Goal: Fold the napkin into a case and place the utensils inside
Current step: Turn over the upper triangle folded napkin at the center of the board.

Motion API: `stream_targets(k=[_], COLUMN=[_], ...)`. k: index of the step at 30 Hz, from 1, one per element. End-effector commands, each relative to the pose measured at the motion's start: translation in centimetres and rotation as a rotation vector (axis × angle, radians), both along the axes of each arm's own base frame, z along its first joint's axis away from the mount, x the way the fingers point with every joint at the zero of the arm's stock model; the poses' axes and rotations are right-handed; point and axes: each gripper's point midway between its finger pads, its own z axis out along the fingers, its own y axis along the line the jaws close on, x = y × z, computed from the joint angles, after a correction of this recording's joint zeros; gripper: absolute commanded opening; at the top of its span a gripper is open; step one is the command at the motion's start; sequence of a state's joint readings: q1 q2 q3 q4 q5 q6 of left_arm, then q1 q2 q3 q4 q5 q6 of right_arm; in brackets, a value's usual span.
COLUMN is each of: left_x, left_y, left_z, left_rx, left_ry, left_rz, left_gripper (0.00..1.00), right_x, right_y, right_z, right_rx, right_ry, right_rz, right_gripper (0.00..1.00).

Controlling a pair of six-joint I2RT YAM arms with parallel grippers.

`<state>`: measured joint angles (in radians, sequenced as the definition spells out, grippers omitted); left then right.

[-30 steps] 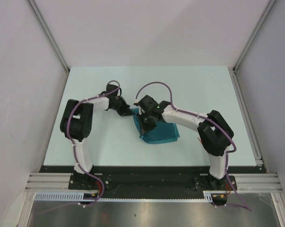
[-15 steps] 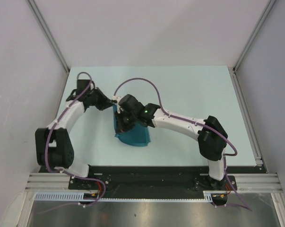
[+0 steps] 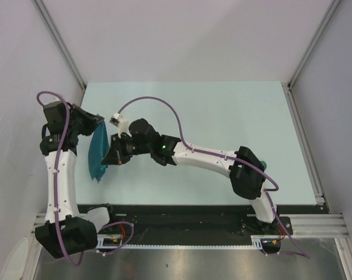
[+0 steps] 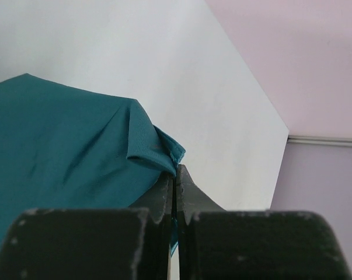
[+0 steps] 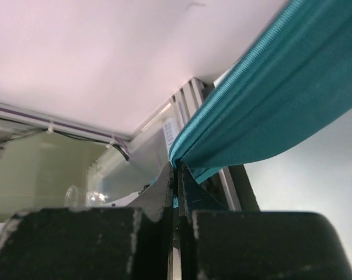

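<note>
The teal napkin (image 3: 97, 156) hangs lifted at the table's left side, stretched between both grippers. My left gripper (image 3: 93, 124) is shut on one of its corners; in the left wrist view the napkin (image 4: 59, 146) bunches just above the closed left gripper (image 4: 176, 175). My right gripper (image 3: 108, 156) reaches far left across the table and is shut on another edge; the right wrist view shows the napkin's hem (image 5: 263, 87) pinched at the closed right gripper (image 5: 178, 170). The utensils are out of view.
The pale table (image 3: 222, 116) is walled by white panels, with an aluminium post (image 3: 59, 44) at the back left and a rail (image 3: 307, 146) along the right. The left arm stands close to the left wall. A black strip and metal rail (image 3: 181, 224) run along the front edge.
Both arms have swept left, carrying the napkin from the table's middle to its left side. The cloth has risen off the surface and now hangs between the two grippers.
</note>
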<state>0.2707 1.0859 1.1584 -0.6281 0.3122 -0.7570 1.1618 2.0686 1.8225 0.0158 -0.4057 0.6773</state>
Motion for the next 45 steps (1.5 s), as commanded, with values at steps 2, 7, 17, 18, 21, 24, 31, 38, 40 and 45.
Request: stream_targets(k=[2,7,17,18,21,24,31,38,40,45], left_x=[6.3,9.5,11.8,11.9,12.0,12.0,13.0,13.0,13.0,12.8], left_y=[-1.0,-7.2,-19.4,-20.0,-22.2,-24.4,-28.3,-30.3,-30.8,-32.1], left_z=[-1.7,-7.1,-11.9,-13.2,-14.2,-15.3,-16.3,-19.6,-20.0,-19.3], left_rx=[0.036,0.008,0.008,0.014,0.032,0.086,0.191,0.257,0.257,0.239], left_ry=[-0.099,-0.055,-0.022,0.005,0.03,0.028,0.047,0.135,0.14,0.098], left_rz=[-0.073,-0.204,-0.383,-0.392,-0.425,-0.47,-0.532,-0.55,-0.561,-0.611], left_gripper=[0.0,0.0,0.0,0.0,0.0,0.0,0.0,0.0,0.0,0.29], right_x=[-3.8,-0.8,-0.4,-0.7,-0.4,-0.3,-0.7,-0.4,-0.2,-0.1], right_y=[-3.1,-7.3,-18.4,-19.6,-21.8,-23.3,-25.4,-27.5,-28.0,-29.2], right_z=[-0.5,-5.7,-15.6,-16.7,-18.5,-19.7,-21.7,-22.6,-22.9,-23.7], right_rx=[0.103,0.087,-0.099,-0.123,-0.151,-0.164,-0.214,-0.255,-0.269,-0.284], right_ry=[0.188,0.254,0.349,0.368,0.398,0.423,0.449,0.473,0.469,0.5], right_rz=[0.169,0.091,-0.055,-0.065,-0.099,-0.128,-0.179,-0.247,-0.266,-0.301], right_gripper=[0.0,0.0,0.0,0.0,0.0,0.0,0.0,0.0,0.0,0.09])
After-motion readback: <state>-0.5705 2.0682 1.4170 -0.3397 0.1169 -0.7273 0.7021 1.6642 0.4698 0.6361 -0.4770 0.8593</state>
